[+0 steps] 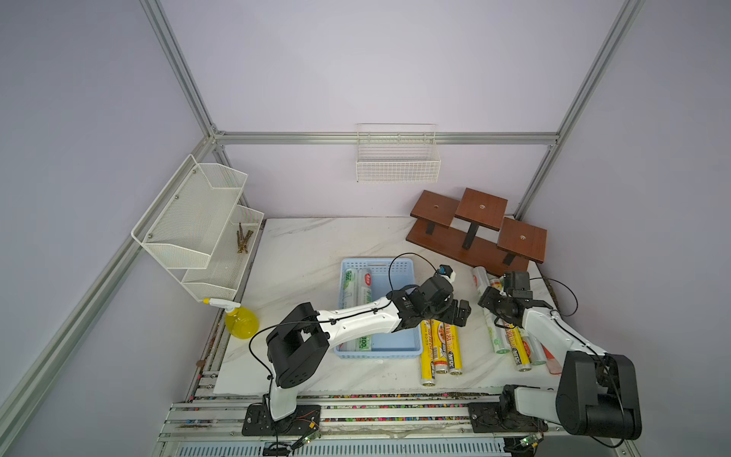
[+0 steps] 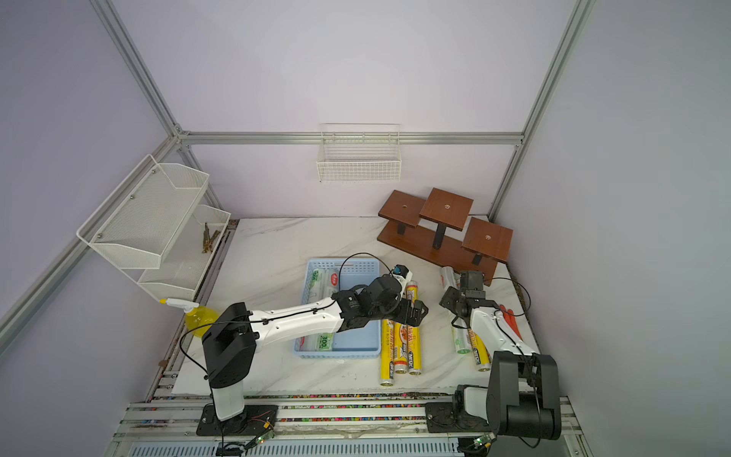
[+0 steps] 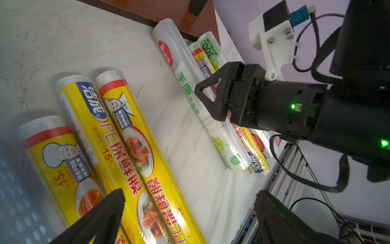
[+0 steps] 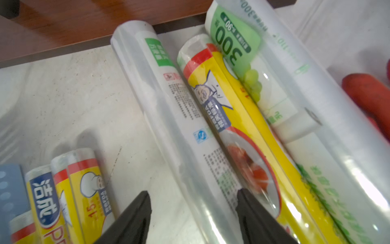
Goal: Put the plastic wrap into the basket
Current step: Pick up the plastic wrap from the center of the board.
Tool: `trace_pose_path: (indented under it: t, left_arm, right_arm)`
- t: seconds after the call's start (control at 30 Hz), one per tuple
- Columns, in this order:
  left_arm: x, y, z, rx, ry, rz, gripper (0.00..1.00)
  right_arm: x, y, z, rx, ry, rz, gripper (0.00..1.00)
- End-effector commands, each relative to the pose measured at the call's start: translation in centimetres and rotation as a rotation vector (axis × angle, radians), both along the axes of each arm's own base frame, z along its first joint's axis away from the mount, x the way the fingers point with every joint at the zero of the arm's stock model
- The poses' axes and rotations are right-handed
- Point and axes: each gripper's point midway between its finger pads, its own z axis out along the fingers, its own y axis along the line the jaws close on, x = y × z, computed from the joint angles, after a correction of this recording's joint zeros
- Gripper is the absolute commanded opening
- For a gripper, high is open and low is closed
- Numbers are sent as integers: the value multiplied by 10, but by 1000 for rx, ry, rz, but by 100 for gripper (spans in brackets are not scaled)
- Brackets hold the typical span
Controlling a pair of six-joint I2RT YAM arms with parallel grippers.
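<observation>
The light-blue basket [image 1: 377, 353] holds two white plastic wrap rolls [image 1: 351, 289] along its left side. To its right, three yellow rolls [image 1: 441, 352] lie side by side on the table. My left gripper [image 3: 190, 213] hangs open above them, touching none. Farther right lie more rolls, white and yellow [image 4: 238, 118]. My right gripper [image 4: 194, 217] is low over a translucent white roll [image 4: 160, 101]. Its jaws straddle the roll: one finger [image 4: 253, 213] is above the seam between that roll and the yellow one, the other stands off it. In both top views the two grippers [image 1: 459, 312] [image 1: 488, 300] are close together.
An orange glove [image 4: 369, 90] lies beyond the right-hand rolls. A brown stepped wooden stand [image 1: 474, 229] is right behind them. A white mesh rack [image 1: 197, 225] and a yellow spray bottle [image 1: 241, 322] are at the left. A white wire basket [image 1: 397, 158] hangs on the back wall.
</observation>
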Motion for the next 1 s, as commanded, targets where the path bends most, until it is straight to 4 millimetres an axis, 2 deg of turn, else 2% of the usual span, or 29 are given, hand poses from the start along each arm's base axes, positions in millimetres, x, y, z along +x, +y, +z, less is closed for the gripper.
trace_pose_path:
  t: [0.0, 0.1, 0.27, 0.6, 0.73, 0.8, 0.97]
  left_arm:
    - [0, -6, 21, -38, -37, -20, 100]
    - [1, -3, 21, -32, -47, -10, 100]
    - [2, -4, 20, -36, -48, -9, 100]
    - [3, -1, 19, -29, -50, 5, 100]
    - [6, 4, 18, -19, -57, 32, 100]
    - [8, 8, 16, -8, -59, 54, 100]
    - [10, 15, 13, 7, -63, 80, 100]
  right_arm:
    - [-3, 1, -5, -2, 36, 22, 68]
    - [-2, 7, -3, 12, 31, 48, 68]
    - [3, 28, -3, 71, 21, 140, 68]
    - [4, 39, -25, -137, 203, 217, 67]
    - [9, 53, -29, -105, 210, 280, 68]
    - [9, 58, -41, -86, 246, 307, 68]
    - [14, 59, -53, -95, 292, 327, 68]
